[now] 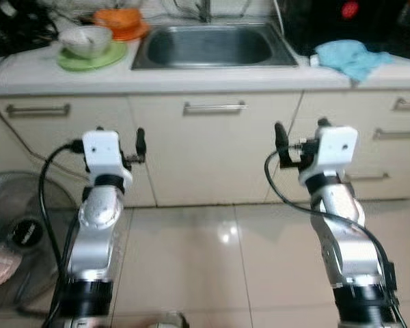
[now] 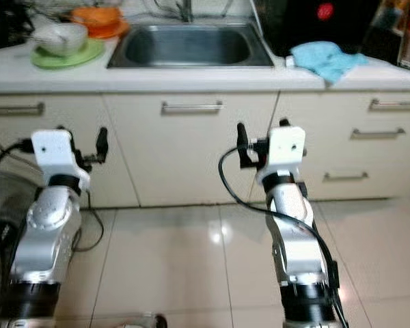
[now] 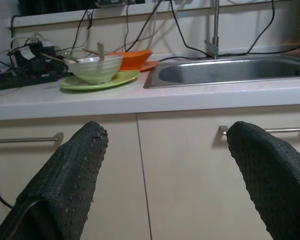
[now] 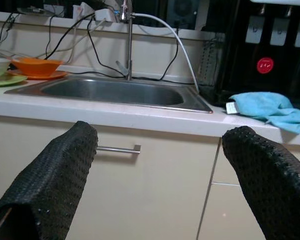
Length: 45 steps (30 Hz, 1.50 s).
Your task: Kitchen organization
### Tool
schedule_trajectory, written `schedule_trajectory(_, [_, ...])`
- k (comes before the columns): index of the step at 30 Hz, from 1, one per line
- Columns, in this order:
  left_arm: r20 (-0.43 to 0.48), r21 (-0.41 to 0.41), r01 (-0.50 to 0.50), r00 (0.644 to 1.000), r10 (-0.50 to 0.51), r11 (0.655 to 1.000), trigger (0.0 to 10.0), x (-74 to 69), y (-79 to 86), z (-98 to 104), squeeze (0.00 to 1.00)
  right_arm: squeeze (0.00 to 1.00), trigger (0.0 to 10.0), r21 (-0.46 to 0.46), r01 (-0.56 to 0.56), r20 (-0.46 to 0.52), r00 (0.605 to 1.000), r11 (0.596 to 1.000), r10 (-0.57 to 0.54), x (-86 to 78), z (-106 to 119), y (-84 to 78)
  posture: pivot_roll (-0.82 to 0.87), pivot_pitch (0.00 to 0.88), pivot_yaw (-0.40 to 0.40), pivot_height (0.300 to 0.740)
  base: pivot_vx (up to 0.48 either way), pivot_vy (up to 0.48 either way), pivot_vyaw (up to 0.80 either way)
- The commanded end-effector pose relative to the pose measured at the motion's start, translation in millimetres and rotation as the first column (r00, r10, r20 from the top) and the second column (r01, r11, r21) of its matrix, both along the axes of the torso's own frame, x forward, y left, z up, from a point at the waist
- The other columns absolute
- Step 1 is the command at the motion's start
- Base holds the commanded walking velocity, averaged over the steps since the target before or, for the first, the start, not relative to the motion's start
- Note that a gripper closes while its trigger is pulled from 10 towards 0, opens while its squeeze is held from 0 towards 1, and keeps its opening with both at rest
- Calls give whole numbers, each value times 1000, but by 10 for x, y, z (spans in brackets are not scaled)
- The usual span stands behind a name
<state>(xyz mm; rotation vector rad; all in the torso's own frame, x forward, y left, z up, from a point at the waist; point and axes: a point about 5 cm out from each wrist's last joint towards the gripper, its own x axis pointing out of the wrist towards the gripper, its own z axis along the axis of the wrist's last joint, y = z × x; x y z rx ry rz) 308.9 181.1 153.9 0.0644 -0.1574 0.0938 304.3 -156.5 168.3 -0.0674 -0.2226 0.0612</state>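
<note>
A white bowl point(image 1: 87, 39) with a utensil in it sits on a green plate point(image 1: 92, 60) on the counter left of the steel sink point(image 1: 212, 44). Behind it an orange bowl point(image 1: 117, 19) rests on an orange plate. A light blue cloth point(image 1: 348, 56) lies crumpled on the counter right of the sink. My left gripper point(image 1: 120, 140) is raised before the cabinet doors, below the plates, open and holding nothing. My right gripper point(image 1: 301, 133) is level with it, below the sink's right end, also open and holding nothing. Both stand well short of the counter.
Cream cabinet doors and drawers with metal handles point(image 1: 214, 106) face me under the counter point(image 1: 191, 78). A floor fan point(image 1: 14, 236) stands low on my left. Black cables and a power strip point(image 3: 25, 75) lie at the counter's far left; a black appliance point(image 4: 270, 55) is behind the cloth.
</note>
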Motion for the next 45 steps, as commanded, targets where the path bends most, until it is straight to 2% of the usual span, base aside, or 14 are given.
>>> schedule_trajectory(1, [18,-1,5,1000,-5,1000,10000,10,-22,51,0,0,10000,6,10,1,1000,1000,-10,-7,15,-38,10,32,34,740,244,0,0])
schedule_trajectory(11, [51,-19,16,999,-15,1000,10000,20,-48,143,0,0,10000,-10,-11,23,1000,1000,11,-14,60,-4,10,28,35,740,287,0,0])
schedule_trajectory(20, [49,-18,17,999,-16,1000,10000,18,-44,137,0,0,10000,-36,-33,33,999,999,34,-30,68,38,8,31,35,740,303,0,0])
schedule_trajectory(45, [68,-23,19,998,-18,1000,10000,40,-65,187,0,0,10000,-63,-64,57,996,996,68,-26,115,96,7,25,31,740,452,0,0])
